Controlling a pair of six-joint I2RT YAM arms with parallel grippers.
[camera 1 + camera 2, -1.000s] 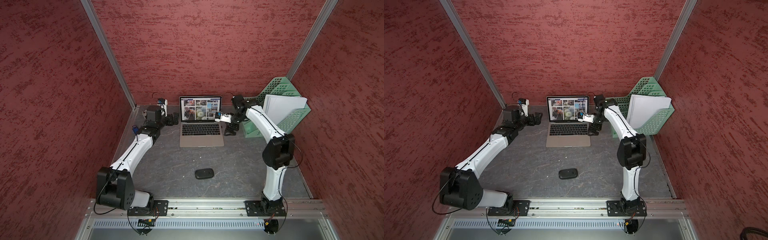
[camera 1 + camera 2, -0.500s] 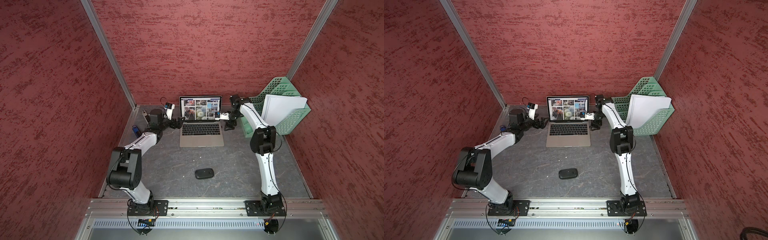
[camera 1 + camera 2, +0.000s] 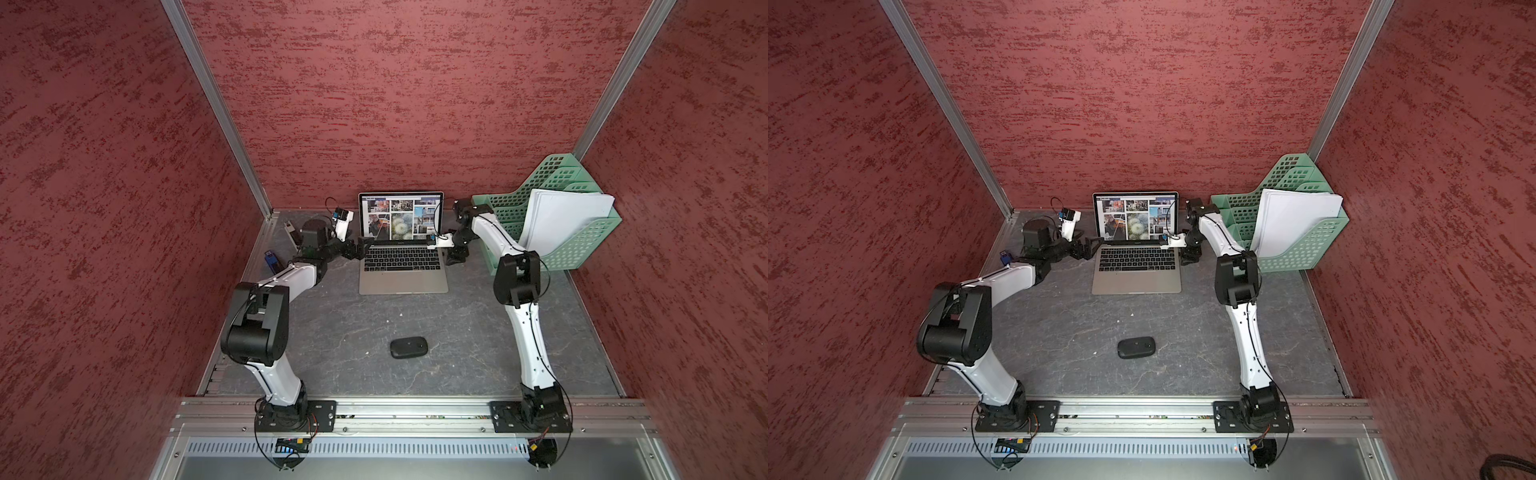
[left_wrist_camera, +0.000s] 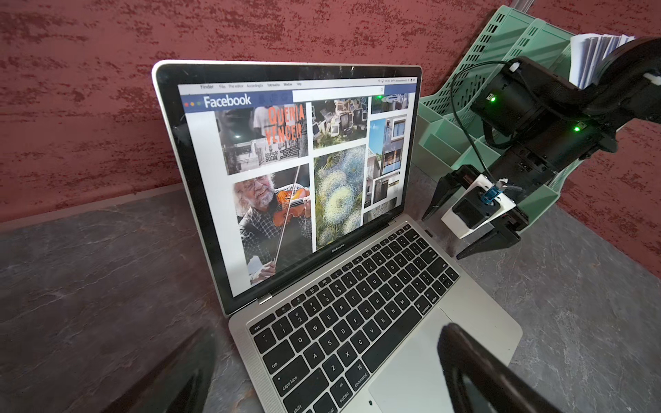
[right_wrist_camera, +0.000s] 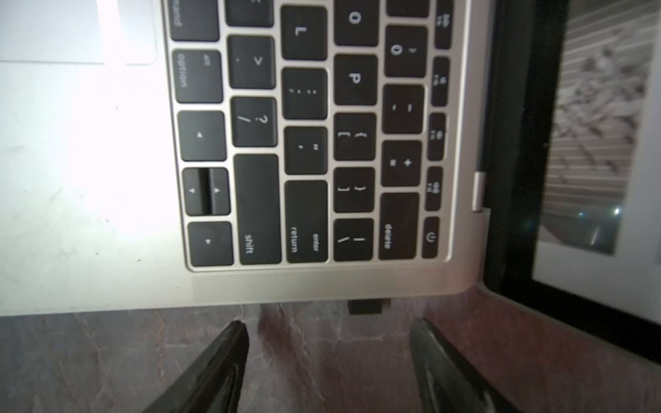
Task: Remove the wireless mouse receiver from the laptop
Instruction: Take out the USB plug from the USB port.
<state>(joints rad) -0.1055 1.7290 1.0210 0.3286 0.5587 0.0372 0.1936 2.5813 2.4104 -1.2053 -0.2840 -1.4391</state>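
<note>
Right wrist view: right end effector (image 5: 328, 323) spread, near the wireless mouse receiver (image 5: 365, 306).

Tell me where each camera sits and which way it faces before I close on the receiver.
Top views: high over the front rail, looking down and back over the table; left arm, right arm, laptop and mouse show.
Left wrist: at the laptop's left side, looking across screen and keyboard to the right gripper; left gripper in the foreground.
Right wrist: beside the laptop's right edge, facing the wireless mouse receiver; right gripper open, short of it.
Shared: both wrist views show the keyboard's right end.
</note>
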